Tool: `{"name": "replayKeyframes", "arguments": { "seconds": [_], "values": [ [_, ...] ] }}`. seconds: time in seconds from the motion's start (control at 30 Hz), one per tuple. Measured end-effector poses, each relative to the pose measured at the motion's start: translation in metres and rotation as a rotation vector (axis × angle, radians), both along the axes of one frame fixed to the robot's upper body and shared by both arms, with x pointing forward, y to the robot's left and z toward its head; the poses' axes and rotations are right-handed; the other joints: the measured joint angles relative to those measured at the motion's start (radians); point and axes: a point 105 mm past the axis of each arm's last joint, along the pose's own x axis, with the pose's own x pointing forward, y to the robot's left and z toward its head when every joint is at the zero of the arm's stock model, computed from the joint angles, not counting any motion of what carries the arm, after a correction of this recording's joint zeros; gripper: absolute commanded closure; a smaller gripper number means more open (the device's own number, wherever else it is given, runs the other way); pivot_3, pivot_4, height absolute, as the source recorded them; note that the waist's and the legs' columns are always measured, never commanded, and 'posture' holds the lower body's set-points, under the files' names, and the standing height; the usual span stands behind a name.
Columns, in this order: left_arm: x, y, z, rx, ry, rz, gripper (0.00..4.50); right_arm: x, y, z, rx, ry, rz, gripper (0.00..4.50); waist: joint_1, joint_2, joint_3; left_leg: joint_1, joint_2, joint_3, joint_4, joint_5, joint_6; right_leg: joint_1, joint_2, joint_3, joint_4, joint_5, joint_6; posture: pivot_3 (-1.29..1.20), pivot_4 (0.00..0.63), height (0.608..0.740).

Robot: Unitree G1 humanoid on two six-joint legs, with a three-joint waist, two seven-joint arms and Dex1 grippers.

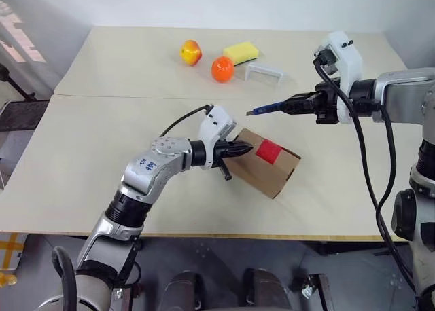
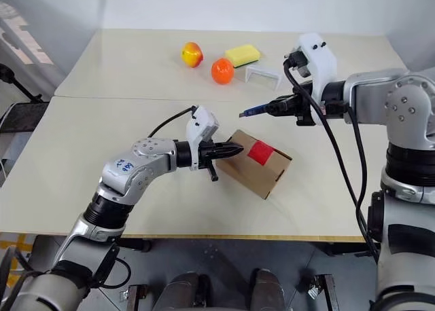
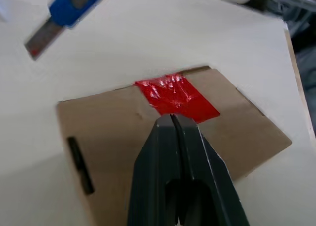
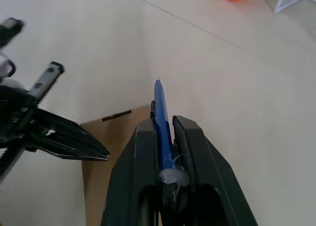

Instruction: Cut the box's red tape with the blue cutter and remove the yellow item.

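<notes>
Box point(image 1: 267, 163) of brown cardboard lies on the pale table point(image 1: 102, 141), near the front edge and turned at an angle; the red tape point(image 1: 269, 151) is a small patch on its upper face, across the seam of the flaps. The left gripper point(image 1: 246, 147) has its two black fingers pressed together with nothing between them; the tips are in the air above the upper face of the box, just beside the red tape. The right gripper point(image 1: 291, 105) is closed on the blue cutter point(image 1: 266, 109), which it holds above the table, behind the box and apart from it; the tip of the cutter points toward the robot's left. At the far side of the table stand a yellow-red fruit point(image 1: 190, 52), an orange fruit point(image 1: 222, 68), a yellow sponge point(image 1: 241, 51) and a small white holder point(image 1: 264, 72), all well apart from the box.
</notes>
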Motion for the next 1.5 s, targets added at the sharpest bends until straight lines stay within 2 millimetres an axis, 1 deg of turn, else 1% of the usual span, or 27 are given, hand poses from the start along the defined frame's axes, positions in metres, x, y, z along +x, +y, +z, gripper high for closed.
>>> {"name": "replayKeyframes", "arguments": {
  "seconds": [0.07,0.23,0.37,0.57,0.8,1.03,1.4,1.5],
  "values": [
    [0.000,-0.001,-0.001,0.050,-0.006,-0.028,4.50,-0.003,-0.003,0.002,-0.004,-0.013,-0.007,4.33,0.000,0.000,0.000,0.000,0.000,0.000,0.000,0.000,0.000,0.000,0.000,0.000,0.000,0.000,0.000,0.00,0.150,0.740],
    [0.000,0.003,-0.002,0.137,-0.011,-0.076,4.50,-0.012,0.004,0.001,-0.014,-0.031,0.044,4.33,0.000,0.000,0.000,0.000,0.000,0.000,0.001,0.000,0.000,0.001,0.000,0.000,0.000,0.000,0.000,0.00,0.150,0.740],
    [0.001,0.006,-0.001,0.157,0.000,-0.097,4.50,-0.013,0.002,-0.012,-0.023,0.005,0.041,4.33,0.001,0.000,0.000,0.000,0.000,0.000,0.001,0.000,0.000,0.001,0.000,0.000,0.000,0.000,0.000,0.00,0.150,0.740],
    [0.004,0.015,0.000,0.185,0.006,-0.112,4.50,-0.012,-0.002,-0.026,-0.081,0.032,0.024,4.33,0.000,0.000,0.000,0.001,0.000,0.000,0.002,0.000,0.000,0.001,0.000,0.000,0.000,0.000,0.000,0.00,0.150,0.740],
    [0.007,0.018,0.001,0.208,-0.002,-0.124,4.50,-0.010,0.000,-0.027,-0.088,0.016,0.036,4.33,-0.001,0.000,0.000,0.001,0.001,0.001,0.005,0.000,0.000,0.002,0.000,0.001,0.001,0.000,0.000,0.00,0.150,0.740],
    [0.007,0.020,0.000,0.217,-0.001,-0.126,4.50,-0.004,-0.004,-0.028,-0.070,0.018,0.018,4.33,-0.001,0.000,0.000,0.001,0.001,0.002,0.008,0.000,0.000,0.002,0.000,0.002,0.001,0.000,0.000,0.00,0.150,0.740],
    [0.006,0.021,0.000,0.230,-0.004,-0.131,4.50,-0.002,-0.001,-0.028,-0.057,0.010,0.030,4.33,-0.001,0.000,0.000,0.000,0.002,0.003,0.010,0.000,0.001,0.002,0.000,0.002,0.002,0.000,0.000,0.00,0.150,0.740],
    [0.007,0.021,0.000,0.229,-0.004,-0.129,4.50,-0.001,0.004,-0.027,-0.038,0.015,0.044,4.33,-0.002,0.000,0.000,0.000,0.002,0.003,0.010,0.000,0.001,0.002,0.000,0.002,0.002,0.000,0.000,0.00,0.150,0.740]
  ]
}}
